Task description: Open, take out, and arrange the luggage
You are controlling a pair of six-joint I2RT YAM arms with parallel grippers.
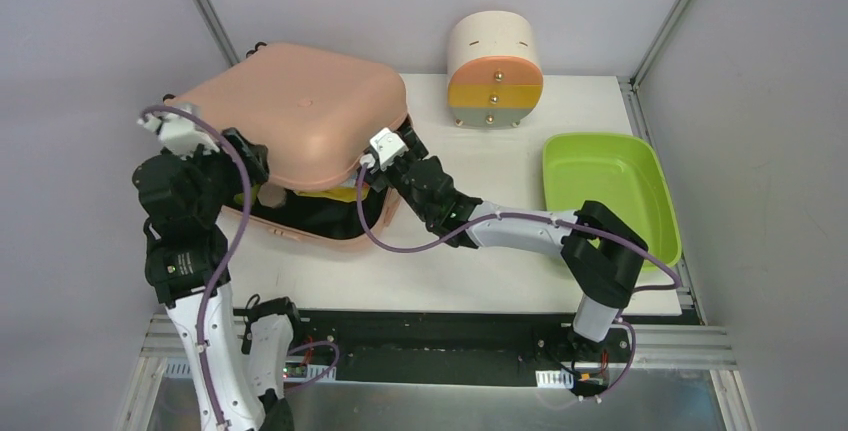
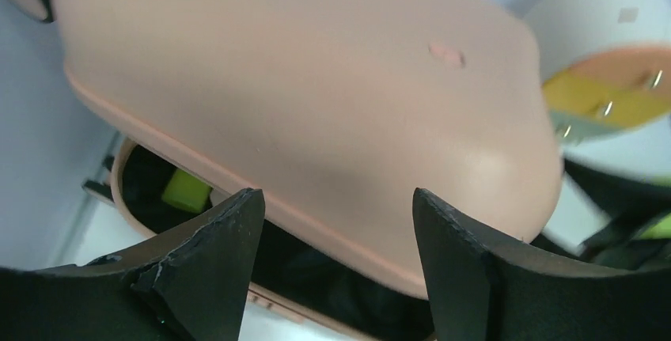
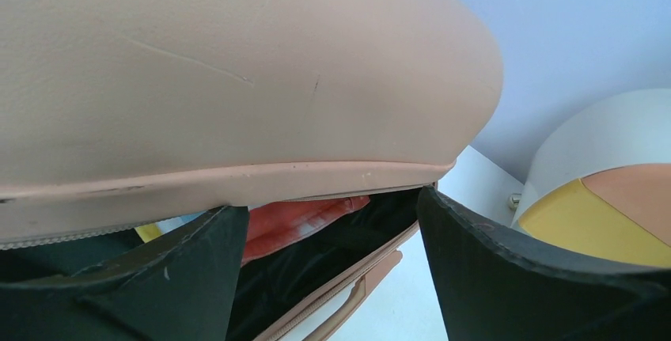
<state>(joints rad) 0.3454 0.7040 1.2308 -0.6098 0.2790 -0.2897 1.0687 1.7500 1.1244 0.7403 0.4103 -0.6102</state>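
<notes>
The peach-pink luggage [image 1: 300, 111] lies at the table's left with its lid tilted part-way up over the lower shell [image 1: 340, 241]. Black lining, a yellow item and a red-orange item [image 3: 301, 222] show in the gap. My right gripper [image 1: 395, 151] is open at the lid's right front corner. In the right wrist view its fingertips [image 3: 331, 202] sit just under the lid rim [image 3: 237, 179]. My left gripper [image 1: 252, 169] is open at the left front of the luggage. In the left wrist view [image 2: 336, 195] it faces the lid [image 2: 316, 80] without holding it. A lime-green item [image 2: 186, 189] lies inside.
A cream cylindrical drawer unit [image 1: 494, 71] with orange, yellow and grey drawers stands at the back centre. A lime-green tray [image 1: 610, 191] lies at the right. A side handle [image 3: 356, 301] shows on the lower shell. Walls enclose the table on three sides.
</notes>
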